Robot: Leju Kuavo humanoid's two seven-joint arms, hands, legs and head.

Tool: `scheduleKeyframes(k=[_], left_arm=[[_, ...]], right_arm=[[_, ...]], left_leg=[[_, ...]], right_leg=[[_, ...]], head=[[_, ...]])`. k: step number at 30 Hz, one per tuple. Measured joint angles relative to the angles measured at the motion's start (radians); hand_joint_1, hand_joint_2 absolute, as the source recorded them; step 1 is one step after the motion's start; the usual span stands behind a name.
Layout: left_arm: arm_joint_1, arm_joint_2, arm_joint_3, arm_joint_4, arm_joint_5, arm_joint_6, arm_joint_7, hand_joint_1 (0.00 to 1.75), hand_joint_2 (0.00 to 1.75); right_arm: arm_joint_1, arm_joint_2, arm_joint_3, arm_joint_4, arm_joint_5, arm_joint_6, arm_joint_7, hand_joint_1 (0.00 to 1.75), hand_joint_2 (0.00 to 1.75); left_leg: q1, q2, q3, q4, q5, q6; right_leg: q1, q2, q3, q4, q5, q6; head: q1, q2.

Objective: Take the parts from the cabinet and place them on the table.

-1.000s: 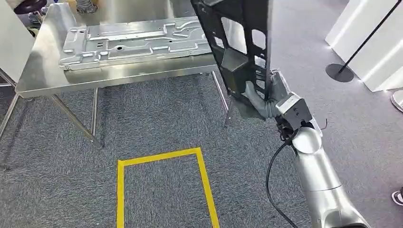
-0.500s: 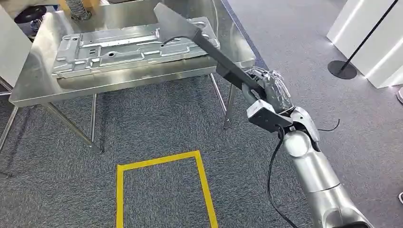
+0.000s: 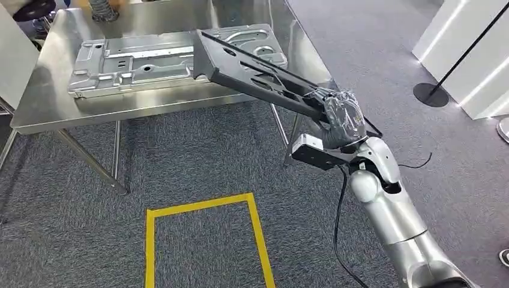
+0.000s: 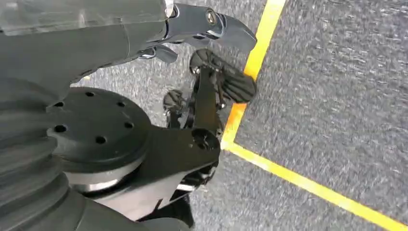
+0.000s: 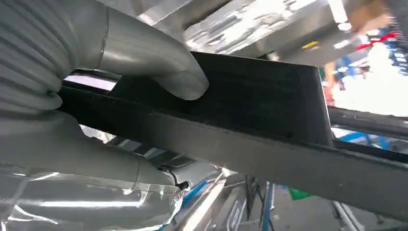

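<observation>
1. One black frame-like part [image 3: 252, 69], long and flat with cut-out openings, stretches from the right side of the scene toward the far left, tilted so that its far end lies over the steel table [image 3: 42, 108].
2. The right hand [image 3: 341, 115] clamps the near end of this black part; the silver right arm [image 3: 396, 222] rises from the near right corner to reach it.
3. In the right wrist view, the thick grey thumb [image 5: 159, 72] presses on one face of the black part [image 5: 250, 110] and the rest of the hand [image 5: 86, 163] closes under it, so the grip is firm.
4. A silver stamped metal panel [image 3: 138, 63] lies flat on the table, running left to right; the far end of the black part overlaps its right portion. Whether the two touch cannot be told.
5. The table stands on thin metal legs on grey carpet [image 3: 198, 150].
6. Yellow tape [image 3: 204, 201] marks a rectangle on the carpet near the robot.
7. A round black stand base [image 3: 430, 94] sits on the floor at far right.
8. The left hand [image 4: 211, 38] hangs above the carpet and a yellow tape line [image 4: 298, 175]; its dark fingers hold nothing, and they are spread open.
</observation>
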Motion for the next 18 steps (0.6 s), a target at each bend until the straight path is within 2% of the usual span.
scheduleKeyframes(k=[1,2,4,5,8,10,11,13,14,15,16,17,18], left_arm=[[0.001,0.0,0.0,0.0,0.0,0.0,0.0,0.0,1.75],[0.002,0.0,0.0,0.0,0.0,-0.001,0.0,0.0,1.75],[0.001,0.0,0.0,0.0,0.004,-0.003,0.0,0.0,1.75],[0.001,0.0,0.0,0.0,0.006,-0.004,0.0,0.0,1.75],[0.0,0.0,0.0,0.0,0.009,-0.005,-0.002,0.0,1.75],[0.001,0.002,0.0,0.0,0.009,-0.003,-0.002,0.0,1.75],[0.001,0.002,0.0,0.0,0.009,-0.003,-0.003,0.0,1.75],[0.001,0.002,0.0,0.0,0.006,-0.003,-0.003,0.0,1.75],[0.002,0.003,0.0,0.0,0.004,-0.003,-0.003,0.0,1.75],[0.003,0.003,0.0,0.0,-0.002,-0.003,-0.003,0.0,1.75],[0.004,0.003,0.0,0.0,-0.003,-0.003,-0.003,0.0,1.75],[0.005,0.003,0.0,0.0,-0.005,-0.003,-0.003,0.0,1.75],[0.004,0.003,0.0,0.0,-0.008,-0.003,-0.003,0.0,1.75]], right_arm=[[0.003,-0.001,0.007,0.004,0.025,-0.011,0.011,1.75,1.75],[0.004,-0.001,0.013,0.008,0.051,-0.021,0.021,1.75,1.75],[0.002,-0.001,0.026,0.014,0.117,-0.041,0.05,1.75,1.75],[0.0,-0.001,0.033,0.02,0.153,-0.049,0.065,1.75,1.75],[-0.01,0.005,0.055,0.039,0.204,-0.05,0.082,1.75,1.75],[-0.02,0.01,0.061,0.053,0.233,-0.049,0.087,1.75,1.75],[-0.027,0.013,0.063,0.059,0.242,-0.048,0.088,1.75,1.75],[-0.044,0.022,0.073,0.071,0.275,-0.047,0.094,1.75,1.75],[-0.05,0.024,0.079,0.078,0.292,-0.047,0.097,1.75,1.75],[-0.056,0.026,0.085,0.089,0.313,-0.047,0.101,1.75,1.75],[-0.06,0.028,0.091,0.101,0.333,-0.045,0.105,1.75,1.75],[-0.067,0.031,0.096,0.111,0.349,-0.045,0.109,1.75,1.75],[-0.079,0.034,0.102,0.122,0.366,-0.045,0.111,1.75,1.75]], left_leg=[[0.0,-0.001,0.004,0.0,-0.003,-0.002],[0.0,-0.001,0.01,0.001,-0.007,-0.004],[0.0,-0.003,0.027,0.002,-0.019,-0.01],[-0.003,-0.003,0.027,0.002,-0.024,-0.017],[-0.003,-0.002,0.027,0.002,-0.028,-0.033],[-0.004,-0.001,0.029,0.007,-0.039,-0.045],[-0.003,0.0,0.016,0.04,-0.057,-0.05],[0.0,0.001,-0.062,0.198,-0.132,-0.057],[0.0,0.001,-0.103,0.274,-0.155,-0.059],[0.0,0.001,-0.142,0.335,-0.164,-0.06],[0.0,0.001,-0.15,0.334,-0.147,-0.059],[0.0,0.001,-0.135,0.288,-0.108,-0.057],[0.0,0.001,-0.097,0.202,-0.053,-0.053]], right_leg=[[-0.002,0.0,0.0,-0.019,0.028,0.0],[-0.003,-0.001,0.023,-0.08,0.074,-0.001],[-0.004,-0.003,0.112,-0.279,0.182,-0.007],[-0.001,-0.003,0.134,-0.313,0.173,-0.013],[0.009,0.0,0.13,-0.321,0.168,-0.028],[-0.002,-0.002,0.14,-0.334,0.171,-0.04],[-0.002,-0.002,0.145,-0.336,0.169,-0.045],[0.001,-0.002,0.148,-0.335,0.165,-0.053],[0.002,-0.002,0.149,-0.334,0.163,-0.055],[0.004,-0.003,0.152,-0.334,0.16,-0.056],[0.005,-0.003,0.156,-0.334,0.158,-0.056],[0.005,-0.002,0.161,-0.333,0.154,-0.055],[0.006,-0.001,0.167,-0.332,0.149,-0.053]], head=[[0.0,0.0],[0.0,0.0],[0.0,0.0],[-0.001,0.0],[-0.003,0.0],[-0.002,0.0],[-0.005,0.0],[-0.006,0.0],[-0.005,0.0],[-0.006,0.0],[-0.005,0.0],[-0.006,0.0],[-0.006,0.0]])
